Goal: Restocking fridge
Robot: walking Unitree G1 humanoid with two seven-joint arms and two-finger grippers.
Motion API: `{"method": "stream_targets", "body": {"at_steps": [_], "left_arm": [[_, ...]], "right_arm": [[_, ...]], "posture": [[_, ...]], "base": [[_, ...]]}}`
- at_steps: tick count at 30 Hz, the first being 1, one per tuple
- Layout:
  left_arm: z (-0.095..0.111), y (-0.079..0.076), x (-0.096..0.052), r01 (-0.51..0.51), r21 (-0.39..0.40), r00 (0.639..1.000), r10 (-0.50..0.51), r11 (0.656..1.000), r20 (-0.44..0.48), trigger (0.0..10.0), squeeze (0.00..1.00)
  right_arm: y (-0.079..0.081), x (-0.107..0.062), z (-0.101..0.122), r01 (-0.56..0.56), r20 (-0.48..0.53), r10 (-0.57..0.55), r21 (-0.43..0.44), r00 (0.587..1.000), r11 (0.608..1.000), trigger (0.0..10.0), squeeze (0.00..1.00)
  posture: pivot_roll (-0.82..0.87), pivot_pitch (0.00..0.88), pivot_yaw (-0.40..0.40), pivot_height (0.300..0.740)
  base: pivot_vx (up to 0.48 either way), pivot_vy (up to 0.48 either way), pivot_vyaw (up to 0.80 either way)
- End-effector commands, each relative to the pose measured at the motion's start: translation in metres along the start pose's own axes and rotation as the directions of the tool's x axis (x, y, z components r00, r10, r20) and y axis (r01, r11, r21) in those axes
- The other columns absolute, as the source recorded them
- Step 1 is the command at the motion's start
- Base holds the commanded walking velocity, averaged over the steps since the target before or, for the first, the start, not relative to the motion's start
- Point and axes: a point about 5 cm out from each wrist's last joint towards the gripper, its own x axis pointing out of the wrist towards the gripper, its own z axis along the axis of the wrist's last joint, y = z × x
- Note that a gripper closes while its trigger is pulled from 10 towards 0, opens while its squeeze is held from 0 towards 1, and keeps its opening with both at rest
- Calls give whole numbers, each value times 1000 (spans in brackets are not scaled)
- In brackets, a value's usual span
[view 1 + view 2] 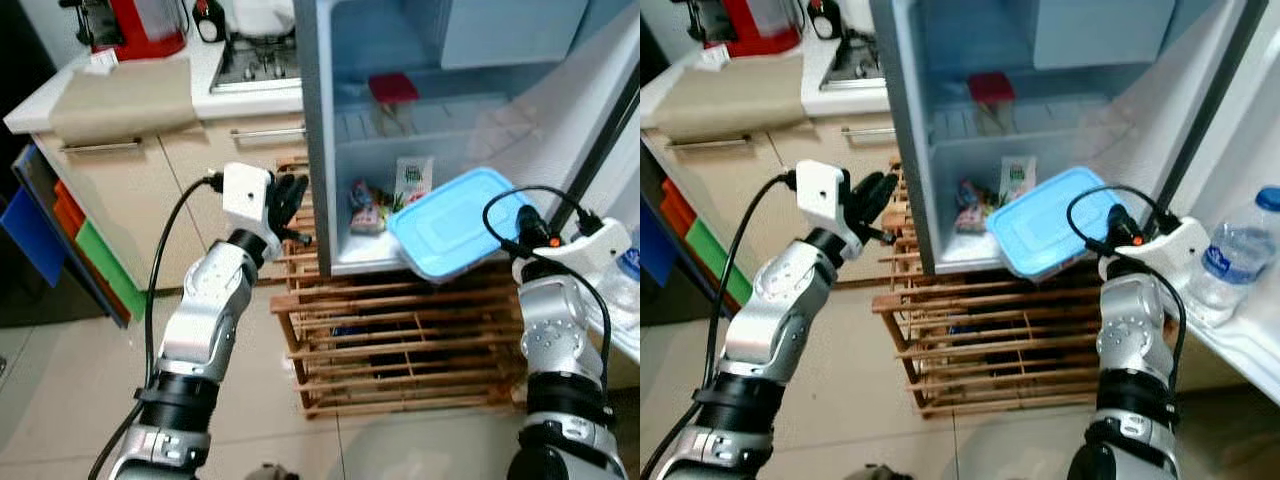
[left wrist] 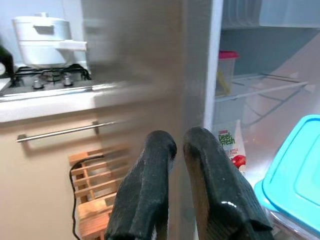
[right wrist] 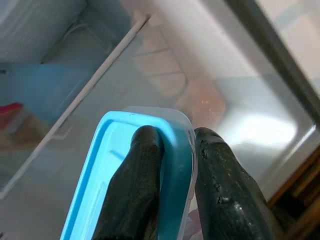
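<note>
The fridge [image 1: 315, 120] stands open in front of me. My right gripper [image 3: 172, 165] is shut on the rim of a clear food container with a blue lid [image 1: 455, 225], held tilted at the front of the bottom shelf [image 1: 350, 262]. On that shelf lie a white packet [image 1: 413, 180] and a colourful wrapper [image 1: 365, 210]. A red-lidded tub [image 1: 393, 90] sits on the shelf above. My left gripper [image 2: 175, 150] is shut with nothing in it, just outside the fridge's left wall [image 2: 150, 65].
A wooden slatted rack [image 1: 400, 350] stands under the fridge opening. A water bottle [image 1: 1230, 255] rests in the door shelf on the right. Left of the fridge is a counter with a hob [image 1: 255, 62], a red appliance [image 1: 140, 25] and drawers [image 1: 110, 170].
</note>
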Motion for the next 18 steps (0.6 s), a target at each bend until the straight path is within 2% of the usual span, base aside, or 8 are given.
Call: {"method": "stream_targets", "body": {"at_steps": [1, 5, 10, 14, 18], "left_arm": [[5, 1, 1, 0, 3, 1000, 0, 1000, 9, 10000, 0], [5, 2, -3, -5, -1, 1000, 5, 1000, 6, 10000, 0], [13, 11, -14, -45, -1, 998, 45, 999, 51, 10000, 0], [24, 20, -24, -82, 18, 992, 80, 996, 100, 10000, 0], [27, 22, -32, -80, 49, 993, 76, 996, 90, 10000, 0]], "right_arm": [[14, 6, 1, -34, 12, 33, 45, 999, 998, 0, 0], [16, 14, -6, 7, 6, -8, 127, 1000, 992, 0, 0], [21, 18, -9, 29, 34, -35, 171, 999, 985, 0, 0], [11, 20, -2, 84, 79, -105, 233, 991, 969, 0, 0], [6, 20, -2, 105, 99, -134, 256, 986, 961, 0, 0]], "posture": [[-94, 29, 55, 740], [-57, 45, 60, 740], [-8, 70, 73, 740], [19, 98, 99, 740], [35, 123, 120, 740]], "base": [[0, 0, 0], [0, 0, 0], [0, 0, 0], [0, 0, 0], [0, 0, 0]]}}
